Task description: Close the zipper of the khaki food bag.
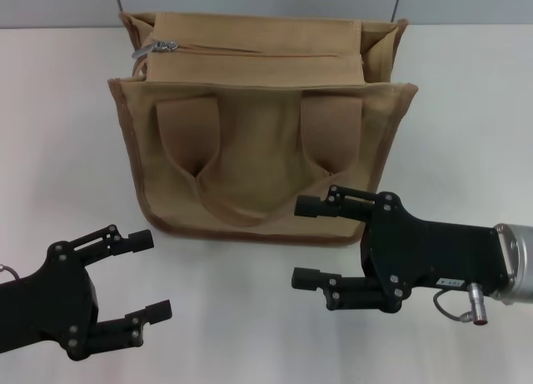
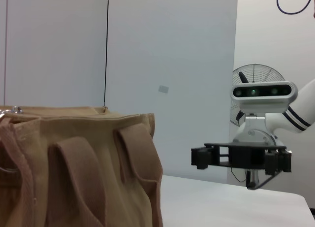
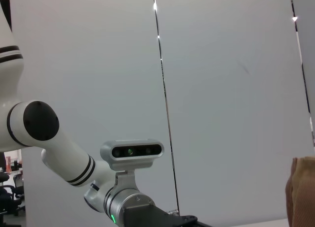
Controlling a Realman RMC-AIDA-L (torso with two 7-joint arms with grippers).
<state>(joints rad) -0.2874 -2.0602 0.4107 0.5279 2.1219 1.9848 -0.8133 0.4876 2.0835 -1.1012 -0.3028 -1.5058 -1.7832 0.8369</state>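
The khaki food bag (image 1: 258, 163) stands upright on the white table, its front pocket and two handle straps facing me. The zipper (image 1: 258, 50) runs across its top panel, with the silver pull tab (image 1: 163, 47) at the bag's left end. My left gripper (image 1: 150, 276) is open and empty, in front of the bag's lower left corner. My right gripper (image 1: 301, 242) is open and empty, in front of the bag's lower right part, one finger overlapping its bottom edge. The left wrist view shows the bag (image 2: 74, 173) and the right gripper (image 2: 199, 157). The right wrist view shows my left arm and a bag edge (image 3: 301, 192).
The white table (image 1: 466, 126) stretches to both sides of the bag. A grey wall stands behind it. A fan (image 2: 258, 79) stands in the background of the left wrist view.
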